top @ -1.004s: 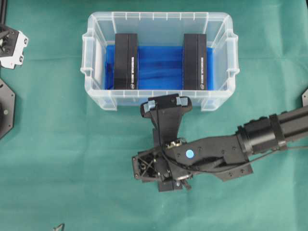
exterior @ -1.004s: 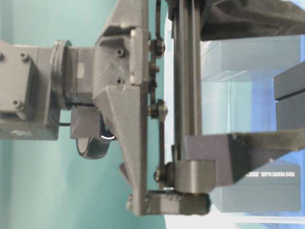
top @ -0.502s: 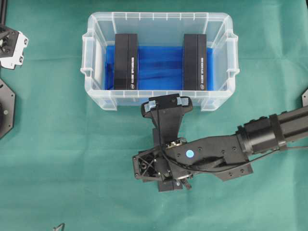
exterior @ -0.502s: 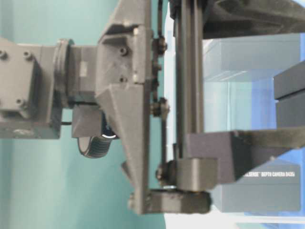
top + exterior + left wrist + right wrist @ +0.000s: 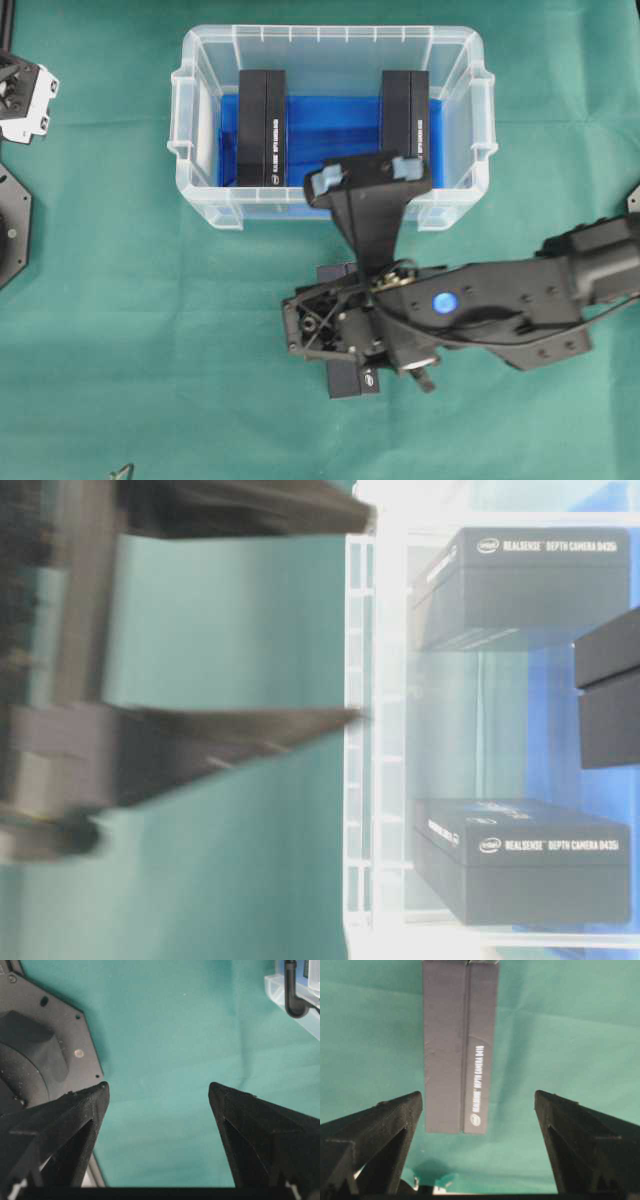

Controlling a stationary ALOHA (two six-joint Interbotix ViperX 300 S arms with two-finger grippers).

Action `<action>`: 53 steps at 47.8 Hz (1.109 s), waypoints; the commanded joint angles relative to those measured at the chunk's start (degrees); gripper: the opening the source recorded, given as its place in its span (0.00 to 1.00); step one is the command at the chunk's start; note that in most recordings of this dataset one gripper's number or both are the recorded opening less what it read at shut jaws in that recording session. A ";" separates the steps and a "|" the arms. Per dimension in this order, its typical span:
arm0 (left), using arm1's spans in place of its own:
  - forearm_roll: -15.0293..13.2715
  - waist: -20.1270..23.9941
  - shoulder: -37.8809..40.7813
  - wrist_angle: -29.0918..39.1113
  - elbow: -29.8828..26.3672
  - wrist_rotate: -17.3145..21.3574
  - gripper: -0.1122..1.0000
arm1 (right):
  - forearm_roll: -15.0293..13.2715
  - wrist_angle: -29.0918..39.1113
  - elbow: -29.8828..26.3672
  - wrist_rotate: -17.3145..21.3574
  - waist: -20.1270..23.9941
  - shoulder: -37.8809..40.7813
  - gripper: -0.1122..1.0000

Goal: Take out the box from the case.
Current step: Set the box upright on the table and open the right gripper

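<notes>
The clear case (image 5: 186, 150) with a blue liner (image 5: 335, 125) holds two black boxes on edge, one at the left (image 5: 262, 128) and one at the right (image 5: 405, 112). A third black box (image 5: 460, 1045) lies on the green cloth; in the overhead view its end (image 5: 350, 380) shows under the right wrist. My right gripper (image 5: 365, 173) hangs open and empty above the third box, in front of the case. My left gripper (image 5: 157, 1087) is open over bare cloth, far left of the case. The table-level view shows a blurred finger (image 5: 220, 745) before the case wall (image 5: 365, 780).
A black octagonal arm base (image 5: 40, 1055) sits beside the left gripper. Green cloth (image 5: 150, 330) covers the table. The case's corner (image 5: 295, 990) shows at the top right of the left wrist view. The right arm (image 5: 520, 300) crosses the cloth in front of the case.
The right gripper has lifted. The left gripper and the boxes in the case have not moved.
</notes>
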 commanded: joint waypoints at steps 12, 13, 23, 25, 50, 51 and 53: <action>-0.09 -0.09 -0.18 -0.18 -0.79 -0.18 0.87 | -1.32 5.36 -5.01 -1.41 -0.26 -3.25 0.90; -0.09 -0.09 -0.18 -0.18 -0.79 -0.18 0.87 | -1.32 5.36 -5.01 -1.41 -0.26 -3.25 0.90; -0.09 -0.09 -0.18 -0.18 -0.79 0.00 0.87 | -1.14 5.98 -4.66 -3.43 0.09 -3.43 0.90; -0.09 -0.09 -0.18 -0.18 -0.79 0.00 0.87 | -0.88 6.59 -4.13 -3.52 0.35 -3.78 0.90; -0.09 -1.49 -0.70 -0.26 -0.62 -0.35 0.87 | -0.09 6.77 13.10 0.09 3.43 -17.84 0.90; -0.09 -1.49 -0.70 -0.26 -0.62 -0.35 0.87 | -0.09 6.68 13.97 0.26 3.60 -18.46 0.90; -0.09 -1.58 -0.62 -0.26 -0.70 -0.35 0.87 | 0.18 6.42 15.82 0.53 3.87 -20.04 0.90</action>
